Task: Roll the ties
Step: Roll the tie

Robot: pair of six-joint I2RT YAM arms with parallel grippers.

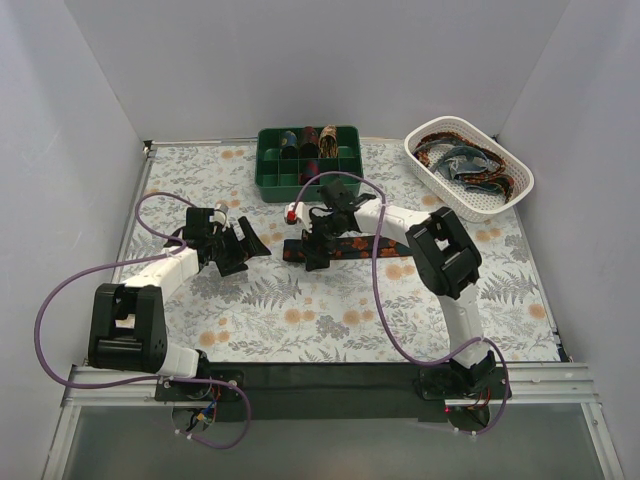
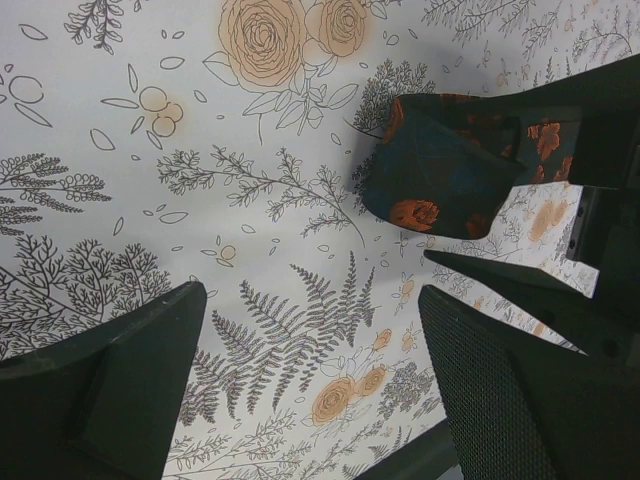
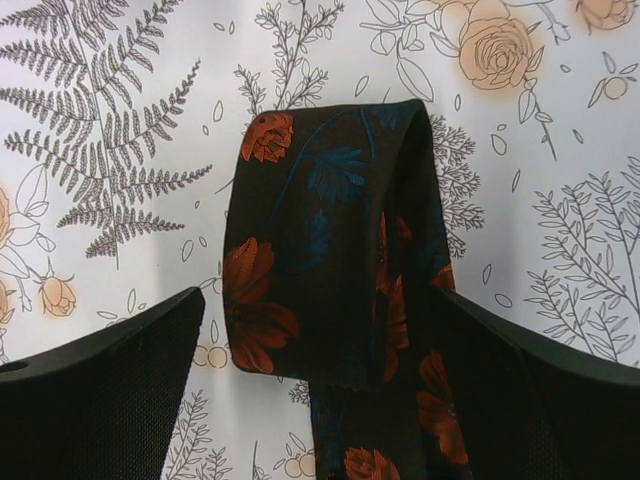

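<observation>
My right gripper (image 3: 318, 300) hovers released, jaws spread either side of the folded end of the orange-flowered tie (image 3: 320, 230) lying on the floral table (image 1: 300, 320); my left gripper (image 2: 312, 292) hovers released nearby.

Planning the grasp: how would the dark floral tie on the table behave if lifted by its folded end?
Probably floppy: the tie lies folded over itself, so the rest would likely dangle. Likely light, being thin flat fabric.

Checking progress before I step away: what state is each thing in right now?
Floral tie: flat on the table, one end folded over.
Left gripper: open, empty.
Right gripper: open, straddling the folded end.
Green organizer tray: holds rolled ties.
White basket: holds loose ties.
</observation>
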